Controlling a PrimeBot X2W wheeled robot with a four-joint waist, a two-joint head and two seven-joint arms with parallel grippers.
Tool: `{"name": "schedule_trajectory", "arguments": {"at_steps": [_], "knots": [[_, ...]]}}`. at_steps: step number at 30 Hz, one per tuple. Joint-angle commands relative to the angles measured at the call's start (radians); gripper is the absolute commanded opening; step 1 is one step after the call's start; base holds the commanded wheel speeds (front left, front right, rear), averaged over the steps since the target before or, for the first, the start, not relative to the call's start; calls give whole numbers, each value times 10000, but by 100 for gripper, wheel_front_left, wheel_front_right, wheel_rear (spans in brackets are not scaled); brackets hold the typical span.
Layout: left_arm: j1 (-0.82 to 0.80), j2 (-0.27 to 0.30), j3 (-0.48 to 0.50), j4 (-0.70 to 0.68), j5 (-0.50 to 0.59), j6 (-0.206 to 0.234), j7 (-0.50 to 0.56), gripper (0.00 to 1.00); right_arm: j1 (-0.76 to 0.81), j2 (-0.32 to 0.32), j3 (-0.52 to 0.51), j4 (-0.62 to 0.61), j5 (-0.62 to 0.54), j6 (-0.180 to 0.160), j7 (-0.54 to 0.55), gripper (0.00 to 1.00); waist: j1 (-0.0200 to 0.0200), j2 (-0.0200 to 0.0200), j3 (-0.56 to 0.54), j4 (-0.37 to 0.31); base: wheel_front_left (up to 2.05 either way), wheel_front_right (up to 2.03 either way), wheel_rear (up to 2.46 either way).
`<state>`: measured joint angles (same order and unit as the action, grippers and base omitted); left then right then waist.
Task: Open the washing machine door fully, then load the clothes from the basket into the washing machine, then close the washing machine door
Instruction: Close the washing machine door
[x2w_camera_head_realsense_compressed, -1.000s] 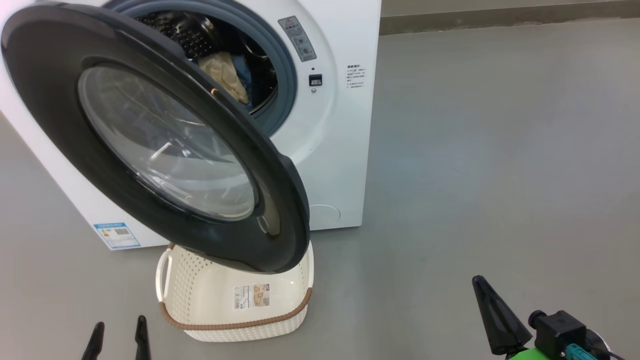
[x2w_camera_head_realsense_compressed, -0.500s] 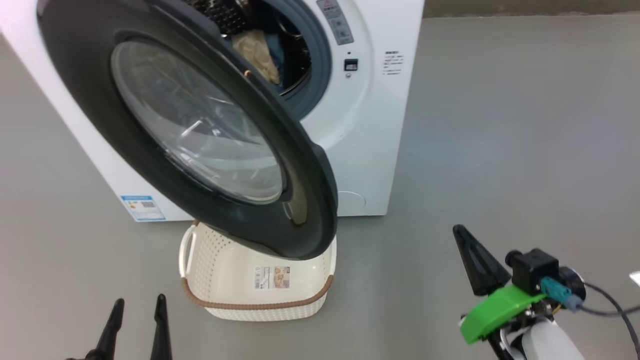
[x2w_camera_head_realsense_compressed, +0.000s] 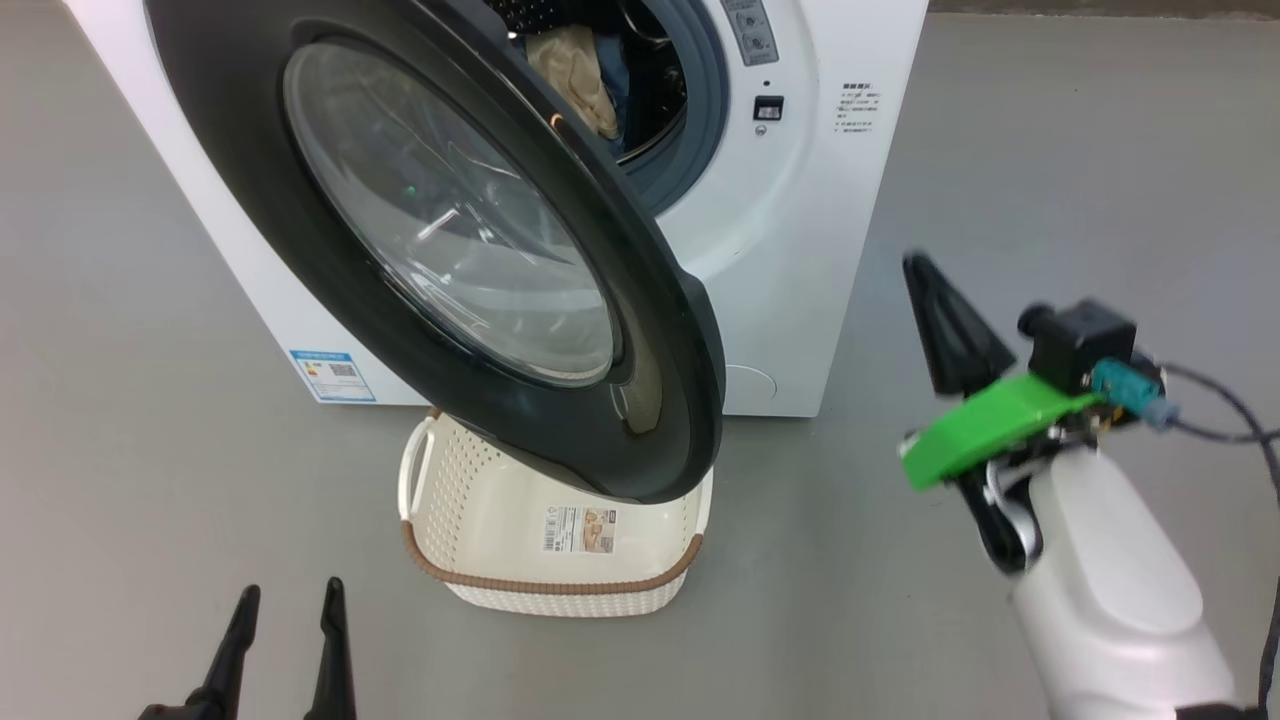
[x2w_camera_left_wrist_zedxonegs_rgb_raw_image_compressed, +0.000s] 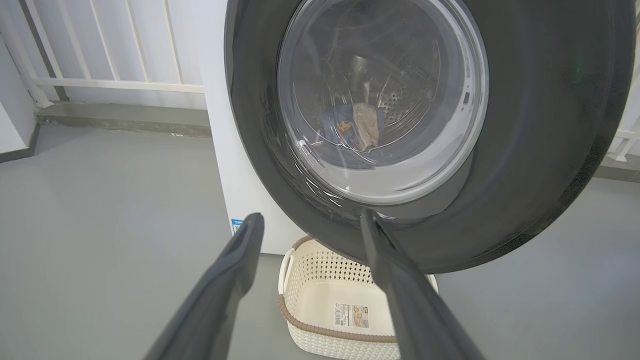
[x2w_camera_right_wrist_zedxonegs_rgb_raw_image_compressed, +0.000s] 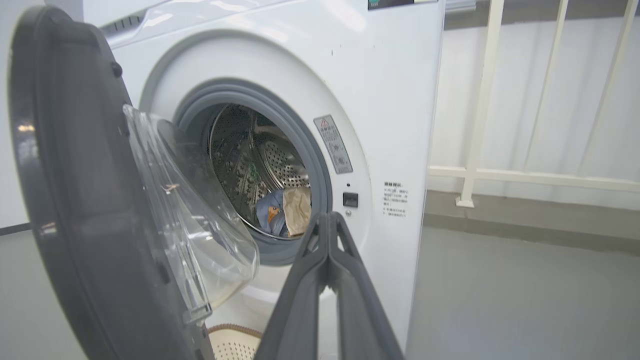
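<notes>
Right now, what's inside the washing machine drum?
In the steel drum lie the clothes: a light blue piece with an orange print against a cream-beige one. The open washing machine door covers part of the drum, so anything there is hidden.

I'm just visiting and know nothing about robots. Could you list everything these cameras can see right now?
washing machine: one, white, standing on the floor
door: one, black rim with clear glass, standing open over the basket
clothes: small bundle, blue and beige, inside the drum
basket: one, cream with brown rim, on the floor under the door, no clothes visible in it
label: one, blue, machine's lower corner
railing: one, white, behind the machine
floor: grey
left tool: one, dark, open, empty, low at the left
right tool: one, dark, shut, empty, raised right of the machine
</notes>
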<state>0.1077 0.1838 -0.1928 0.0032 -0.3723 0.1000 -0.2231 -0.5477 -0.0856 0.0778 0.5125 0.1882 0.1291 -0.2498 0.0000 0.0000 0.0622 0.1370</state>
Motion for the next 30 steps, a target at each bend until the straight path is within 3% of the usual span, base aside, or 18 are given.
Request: {"name": "schedule_trajectory", "arguments": {"at_steps": [1,5,12,17,22,30], "knots": [[-474,85,318,-160,56,-9,-144,100,-521,151,259,-420,67,16,-114,0,0,0,-9,5,0,0,0],[-512,86,294,-138,69,-12,-178,100,-1123,236,696,-1351,252,16,-117,0,0,0,-47,-1,0,0,0],[-522,144,263,-140,86,-14,-209,100,-1458,312,2330,-3223,680,16,-86,0,0,0,-115,-8,0,0,0],[-509,169,231,-126,116,25,-220,100,-1129,329,3617,-3914,923,16,632,0,0,0,-161,32,0,0,0],[-545,172,171,-95,125,27,-233,100,-598,334,4536,-3911,1209,16,1245,0,0,0,-154,133,0,0,0],[-611,194,117,-72,139,62,-247,100,-274,336,5102,-2973,1505,16,1502,0,0,0,-39,173,0,0,0]]}}
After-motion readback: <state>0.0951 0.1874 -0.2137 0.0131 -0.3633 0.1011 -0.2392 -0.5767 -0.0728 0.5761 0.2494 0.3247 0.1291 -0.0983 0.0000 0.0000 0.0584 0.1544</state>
